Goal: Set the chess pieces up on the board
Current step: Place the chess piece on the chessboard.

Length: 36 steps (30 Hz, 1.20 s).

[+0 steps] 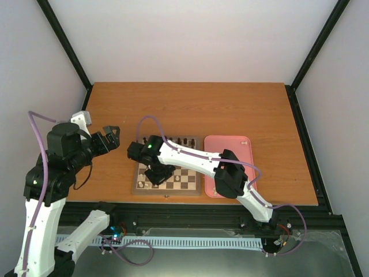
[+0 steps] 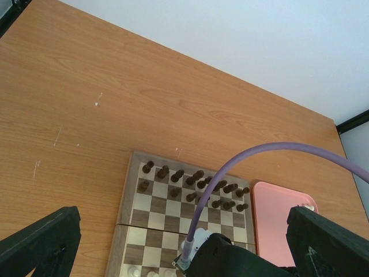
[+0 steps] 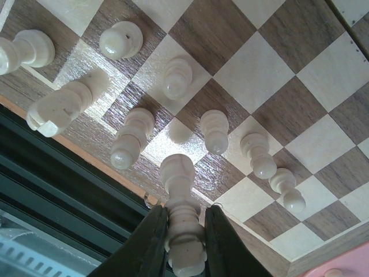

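Observation:
The board point(image 1: 193, 183) lies at the table's near middle. Dark chessmen fill its far rows point(image 2: 196, 182). My right gripper point(image 3: 185, 211) is shut on a cream-white chess piece point(image 3: 179, 170), held low over the board's point(image 3: 253, 69) near-left edge. Several cream chess pieces point(image 3: 214, 131) stand on the squares around it, and one at the left point(image 3: 60, 107) leans. Seen from above, the right gripper point(image 1: 158, 173) covers those squares. My left gripper point(image 1: 99, 134) hangs open above the table left of the board, its fingers point(image 2: 40, 242) wide apart with nothing between them.
A pink tray point(image 1: 233, 151) lies right of the board, close to its side. The right arm point(image 1: 196, 158) stretches across the board's middle, its purple cable point(image 2: 230, 167) arching over the dark pieces. The table's front edge and a black rail point(image 3: 69, 190) run just beyond the board's border.

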{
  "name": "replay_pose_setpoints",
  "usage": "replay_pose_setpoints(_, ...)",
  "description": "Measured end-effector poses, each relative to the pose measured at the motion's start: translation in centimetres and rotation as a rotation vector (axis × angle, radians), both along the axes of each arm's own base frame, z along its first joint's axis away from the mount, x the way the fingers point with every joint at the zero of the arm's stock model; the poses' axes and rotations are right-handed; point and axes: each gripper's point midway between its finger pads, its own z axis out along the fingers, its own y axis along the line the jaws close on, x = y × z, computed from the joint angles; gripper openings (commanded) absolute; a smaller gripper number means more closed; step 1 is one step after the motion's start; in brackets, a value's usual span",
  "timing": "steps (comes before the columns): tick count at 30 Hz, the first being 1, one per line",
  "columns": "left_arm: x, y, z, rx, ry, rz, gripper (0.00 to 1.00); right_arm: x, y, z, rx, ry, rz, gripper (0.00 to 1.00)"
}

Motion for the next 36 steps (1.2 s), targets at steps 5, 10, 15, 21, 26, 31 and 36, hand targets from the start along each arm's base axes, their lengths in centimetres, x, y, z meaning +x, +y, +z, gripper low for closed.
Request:
replay_pose_setpoints(5,0.1,0.0,-0.1,0.004,0.003,-0.002,1.0,0.1,0.1,-0.2,0.004,-0.003,0.0,0.05)
replay_pose_setpoints(10,0.1,0.1,-0.1,0.007,0.002,0.001,1.0,0.1,0.2,-0.5,0.004,-0.002,0.0,0.05)
replay_pose_setpoints(15,0.1,0.1,-0.1,0.012,0.001,0.003,1.0,0.1,0.2,-0.9,-0.005,0.002,0.001,0.05)
replay_pose_setpoints(21,0.1,0.2,-0.1,0.016,0.0,0.005,1.0,-0.1,-0.2,-1.9,-0.029,0.012,0.008,0.05)
replay_pose_setpoints(26,0.1,0.2,-0.1,0.018,0.0,0.007,1.0,0.0,-0.1,-2.0,-0.025,0.01,0.008,0.05)
replay_pose_setpoints(31,0.1,0.2,-0.1,0.018,0.0,0.007,1.0,0.0,0.0,-2.0,-0.021,0.008,0.008,0.06)
replay_pose_setpoints(36,0.1,0.2,-0.1,0.019,0.0,0.007,1.0,0.0,0.0,-2.0,-0.021,0.008,0.008,0.14)
